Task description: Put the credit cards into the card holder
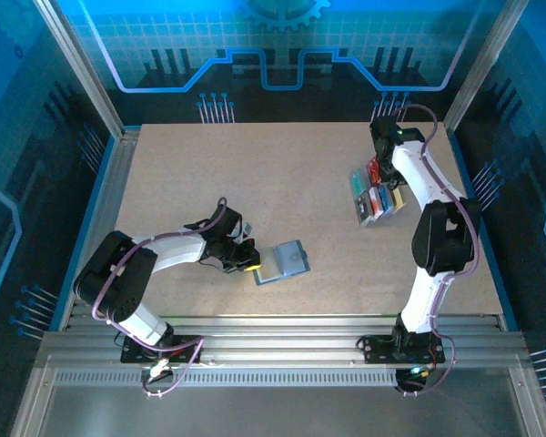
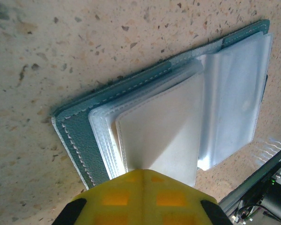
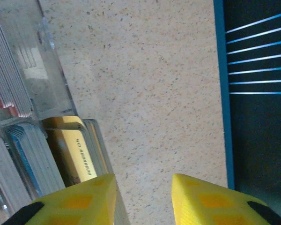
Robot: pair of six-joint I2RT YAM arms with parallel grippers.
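**Left claw** (image 2: 141, 190): jaws closed, the yellow tips together at the bottom centre of the left wrist view. They meet the lower edge of a clear sleeve (image 2: 164, 136) of the holder (image 2: 77, 126); whether the sleeve is pinched cannot be told. The holder lies open and flat on the table (image 2: 61, 42), with its blue-grey cover underneath and its sleeves fanned toward the upper right. In the top view the holder sits low and centre, just right of this claw.

**Right claw** (image 3: 144, 199): jaws parted to a moderate gap with nothing between them, at the bottom of the right wrist view. The finger (image 3: 75, 201) at lower left stands just beside the clear tray (image 3: 42, 70). The cards (image 1: 376, 194) sit in the tray's compartments. A yellow card (image 3: 77, 150) is nearest the finger, blue ones lie left of it, and red ones are at the left edge. In the top view the tray lies right of centre, well apart from the holder.
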